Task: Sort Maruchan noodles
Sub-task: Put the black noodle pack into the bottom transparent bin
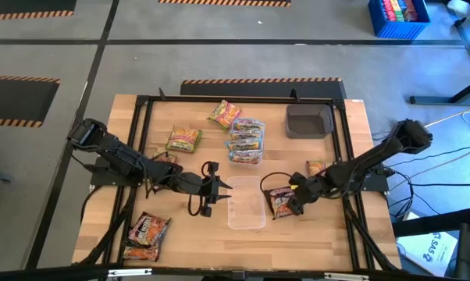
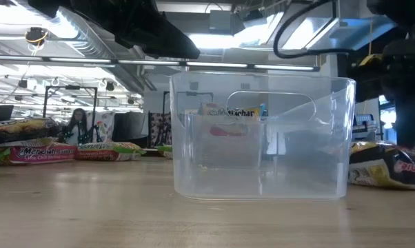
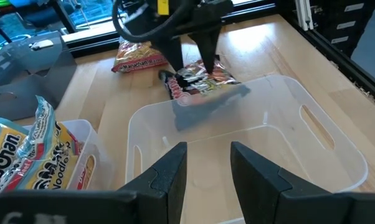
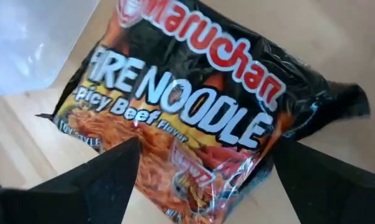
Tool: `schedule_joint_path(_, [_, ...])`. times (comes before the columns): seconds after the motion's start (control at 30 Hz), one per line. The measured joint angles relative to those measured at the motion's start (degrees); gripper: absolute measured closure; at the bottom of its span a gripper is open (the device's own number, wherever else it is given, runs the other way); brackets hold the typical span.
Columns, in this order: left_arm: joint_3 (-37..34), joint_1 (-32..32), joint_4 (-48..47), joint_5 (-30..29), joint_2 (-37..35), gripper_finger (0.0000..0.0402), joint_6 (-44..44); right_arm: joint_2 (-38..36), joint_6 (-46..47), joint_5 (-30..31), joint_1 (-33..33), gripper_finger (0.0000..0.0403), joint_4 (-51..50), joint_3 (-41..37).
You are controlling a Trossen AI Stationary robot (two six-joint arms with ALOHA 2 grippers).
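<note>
A dark Maruchan noodles packet (image 4: 187, 93) lies flat on the table just right of an empty clear tub (image 1: 247, 225). My right gripper (image 4: 206, 186) hangs over it, pointing steeply down and open, one finger on each side of the packet's lower half. My left gripper (image 3: 209, 168) waits at the tub's left wall, open, with nothing between its fingers. A second clear tub (image 1: 245, 142) farther back holds several pale blue-orange packets. Yellow-green packets (image 1: 183, 139) lie on the wood at the back left, and dark packets (image 1: 147, 230) at the near left.
A dark grey tray (image 1: 309, 121) stands at the back right. Another packet (image 1: 315, 166) lies beside my right arm. A black frame rail (image 1: 348, 156) runs along the table's sides. Bare wood (image 1: 196, 242) shows near the front edge between the dark packets and the empty tub.
</note>
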Motion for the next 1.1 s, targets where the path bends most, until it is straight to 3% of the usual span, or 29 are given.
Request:
schedule_joint_path(0.3, [0.00, 0.00, -0.01, 0.00, 0.00, 0.0285, -0.07, 2.71, -4.45, 1.98, 0.00, 0.0074, 12.07, -3.17])
schedule_joint_path(0.7, [0.00, 0.05, -0.01, 0.00, 0.00, 0.0285, -0.06, 2.75, -7.67, 4.38, 0.07, 0.0251, 14.67, -4.59])
schedule_joint_path(1.1, [0.00, 0.26, 0.01, -0.02, 0.00, 0.0285, -0.04, 2.83, -9.29, 5.44, 0.02, 0.0323, 15.50, -4.59])
